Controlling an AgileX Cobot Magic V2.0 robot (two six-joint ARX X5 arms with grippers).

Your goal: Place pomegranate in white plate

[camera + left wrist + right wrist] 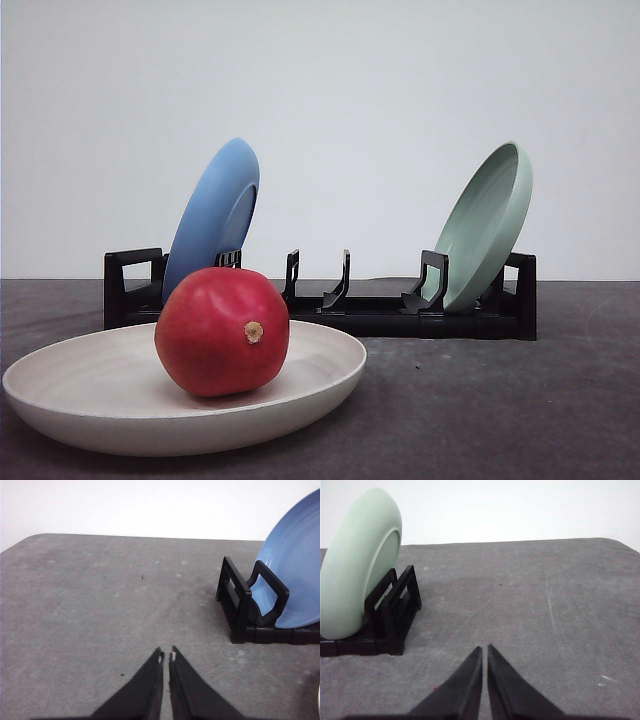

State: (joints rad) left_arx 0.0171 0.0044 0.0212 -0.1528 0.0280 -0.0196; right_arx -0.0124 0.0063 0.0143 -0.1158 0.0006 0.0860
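Front view first: the pomegranate [222, 331] sits inside the white plate [60, 385], resting on the dish's shallow floor a little right of its centre, its tan stem nub turned toward the camera. That plate lies flat on the dark grey table [500, 410], near the front edge of the scene and left of middle.

Behind it stands a black dish rack [400, 315], running across the table. A blue plate [213, 215] leans on edge at the rack's left end, tipped to the right — and a pale green plate [488, 225] leans at the right end, also tilted to the right. The slots between them hold nothing.

Over on the left wrist camera, the left gripper [166, 657] has its black fingers pressed together, only a hairline between the tips, poised above bare tabletop. The rack's end [240, 605] and the blue plate [295, 575] sit nearby, off to one side, well apart from the tips.

Right wrist camera now — the right gripper [484, 651] is likewise pinched closed on nothing, fingertips all but touching over the grey surface. The green plate [355, 570] stands in the rack's end [395, 610] nearby, clear of the fingers.
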